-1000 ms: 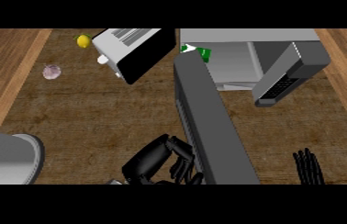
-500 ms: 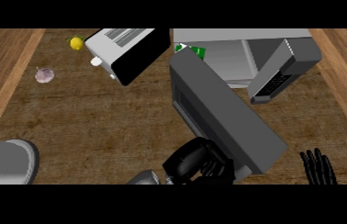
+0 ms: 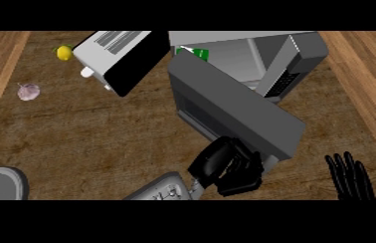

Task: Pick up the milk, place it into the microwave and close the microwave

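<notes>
Green-and-white milk carton (image 3: pixel 193 53) stood inside the microwave (image 3: pixel 242 58), well beyond the left hand (image 3: pixel 224 165) and partly hidden by the door (image 3: pixel 231 110), so placement appeared complete. Left hand lay against the door's near edge with fingers curled under it, judged to be swinging it shut. Right hand (image 3: pixel 351 177) rested to its right, fingers straight and spread. Toaster (image 3: pixel 121 58) stood beyond, to the left.

Dark wooden counter (image 3: pixel 88 137), lighter wood strip (image 3: pixel 10 50) perhaps its edge, even light
</notes>
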